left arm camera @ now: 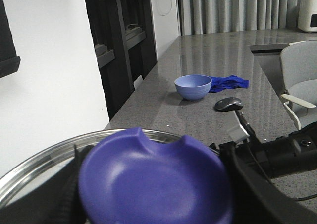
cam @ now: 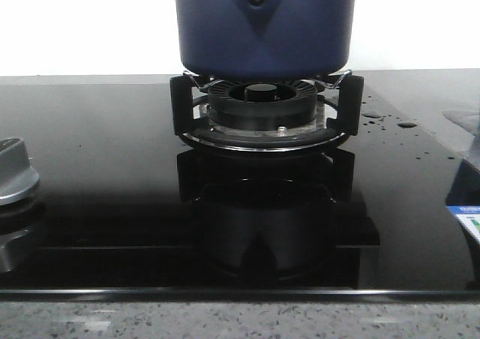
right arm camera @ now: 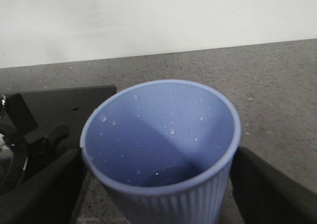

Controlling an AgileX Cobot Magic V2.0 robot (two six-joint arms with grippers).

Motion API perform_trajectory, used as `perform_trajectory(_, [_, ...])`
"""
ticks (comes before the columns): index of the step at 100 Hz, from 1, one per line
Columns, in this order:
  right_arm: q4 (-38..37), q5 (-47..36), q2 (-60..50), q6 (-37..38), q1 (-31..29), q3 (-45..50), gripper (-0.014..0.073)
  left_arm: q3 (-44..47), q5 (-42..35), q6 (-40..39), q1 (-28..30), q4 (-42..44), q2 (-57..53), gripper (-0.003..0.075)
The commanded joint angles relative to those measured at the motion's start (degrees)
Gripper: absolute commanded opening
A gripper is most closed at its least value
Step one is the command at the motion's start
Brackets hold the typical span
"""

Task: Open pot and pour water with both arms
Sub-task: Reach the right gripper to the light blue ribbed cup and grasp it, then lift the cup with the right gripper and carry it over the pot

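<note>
Glossy black glass hob [cam: 97, 204], water [cam: 373, 116] droplets, speckled grey counter [left arm camera: 208, 60]

Left gripper [left arm camera: 153, 204]: fingers [left arm camera: 257, 184] spread either side of a blurred purple knob [left arm camera: 153, 184], clamped on it. Right gripper [right arm camera: 158, 184]: dark fingers [right arm camera: 267, 189] flank a ribbed blue cup [right arm camera: 163, 154], gripping it upright. Neither arm visible in front view.

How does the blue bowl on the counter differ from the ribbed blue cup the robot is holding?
The bowl is wide, shallow and smooth-walled; the cup is taller, with a ribbed outside. The bowl stands free on the grey counter, while the cup sits between the right tool's fingers. The cup shows water drops inside; the bowl's inside is hidden. Both are pale blue and upright.
</note>
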Motion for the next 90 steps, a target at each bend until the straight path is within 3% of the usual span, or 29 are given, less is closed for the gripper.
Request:
perform_trajectory(1, [0.3,-7.8,2.7,0.0,-0.4,-1.9,0.0545,-2.0,0.4,-0.5,0.1,-5.7,-2.8,0.025])
perform_trajectory(20, [0.3,-14.6,10.0,-1.2,-0.4,-1.9,0.0545,-2.0,0.4,-0.5,0.1,-4.4,-2.8,0.025])
perform_trajectory(58, [0.7,-37.3,24.7,-4.0,-0.4,-1.9,0.0545,-2.0,0.4,-0.6,0.1,-4.5,-2.8,0.0249])
perform_trajectory(90, [2.0,-37.8,26.3,-9.5,-0.4,-1.9,0.0541,-2.0,0.6,-1.0,0.1,-4.4,-2.8,0.0249])
